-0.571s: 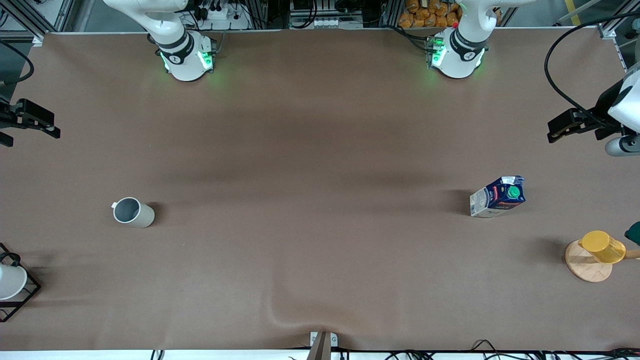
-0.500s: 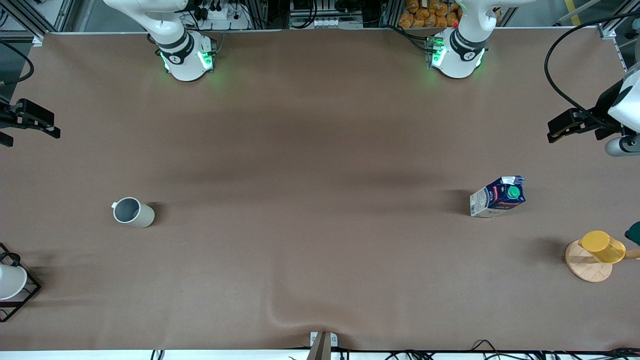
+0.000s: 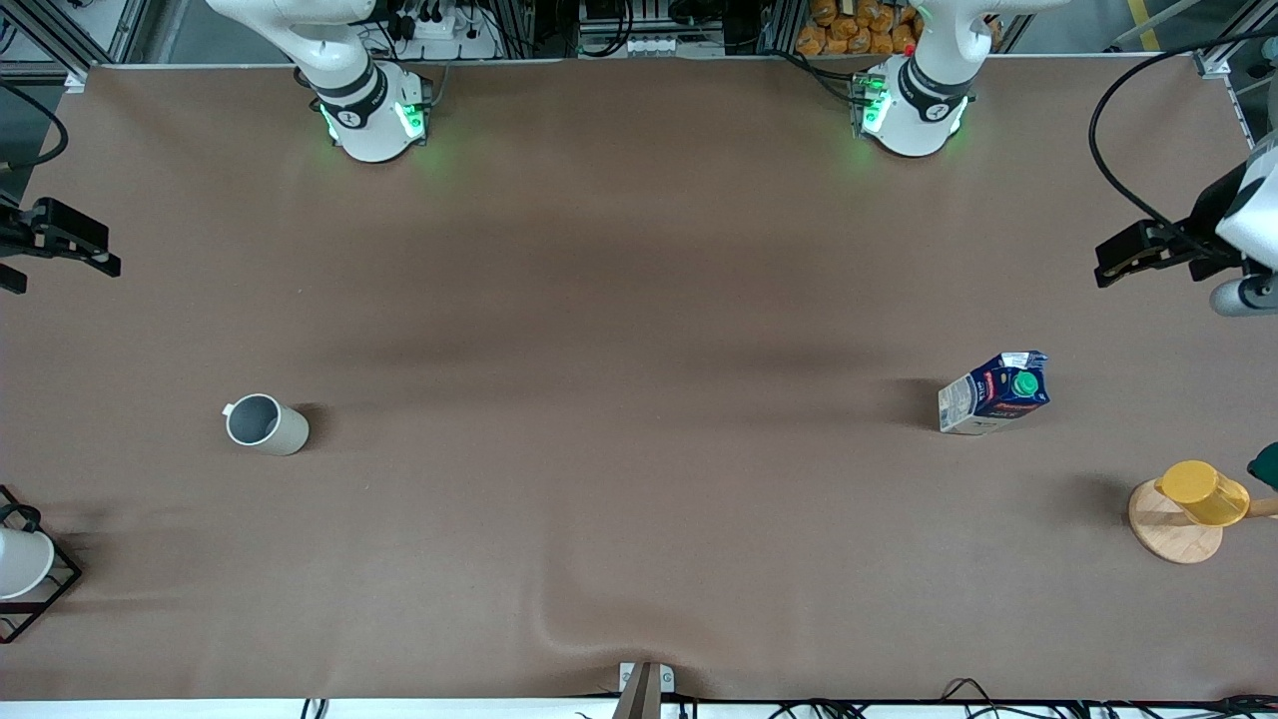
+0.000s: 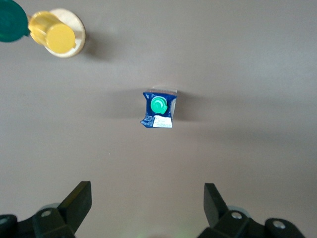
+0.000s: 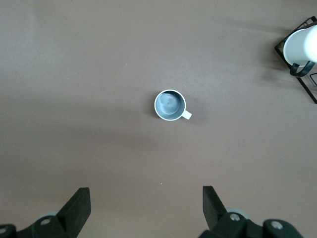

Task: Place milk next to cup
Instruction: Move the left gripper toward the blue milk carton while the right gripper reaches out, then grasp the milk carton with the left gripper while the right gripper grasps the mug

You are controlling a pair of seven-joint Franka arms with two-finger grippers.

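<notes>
Above table edge, left pincer [image 3: 1113, 263] slightly lower

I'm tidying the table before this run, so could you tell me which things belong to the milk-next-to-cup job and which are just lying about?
Job: milk; cup; left gripper and right gripper, both open.
Lying about: yellow cup on wooden mug stand; white cup in black wire rack.

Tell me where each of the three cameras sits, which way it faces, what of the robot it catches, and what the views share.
Front view: high across the table, facing both arm bases; left gripper and right gripper at the table's ends.
Left wrist view: looks straight down on the milk and a yellow cup; its open fingers show.
Right wrist view: looks straight down on the cup; its open fingers show.
Shared: the front view also shows milk and cup.
</notes>
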